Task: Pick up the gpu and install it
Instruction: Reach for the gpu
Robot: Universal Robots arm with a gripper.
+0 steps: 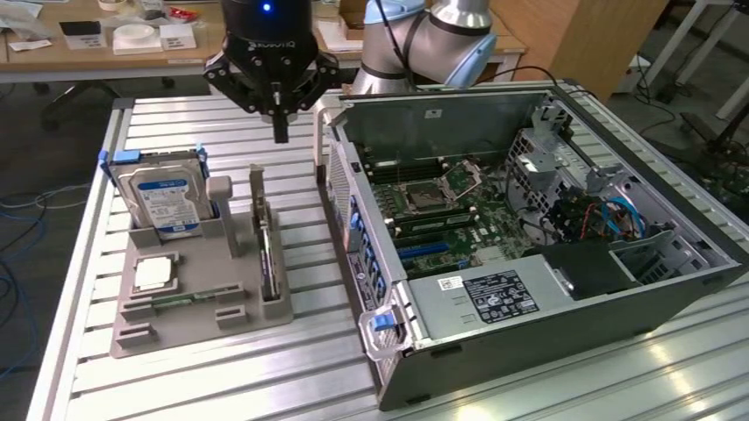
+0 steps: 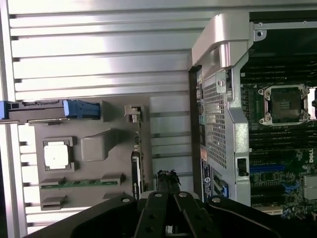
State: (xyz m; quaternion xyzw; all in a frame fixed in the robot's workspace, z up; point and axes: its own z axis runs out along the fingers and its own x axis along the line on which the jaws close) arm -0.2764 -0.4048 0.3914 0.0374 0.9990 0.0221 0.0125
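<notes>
Overhead, found gripper (image 1: pixel 280 132) pinched fully together, empty. Located gpu (image 1: pixel 268 254) below fingertips, offset slightly to side away from computer case (image 1: pixel 351 219), standing on edge in grey fixture (image 1: pixel 193 263) slot. Judged long axis parallel to case wall.
</notes>
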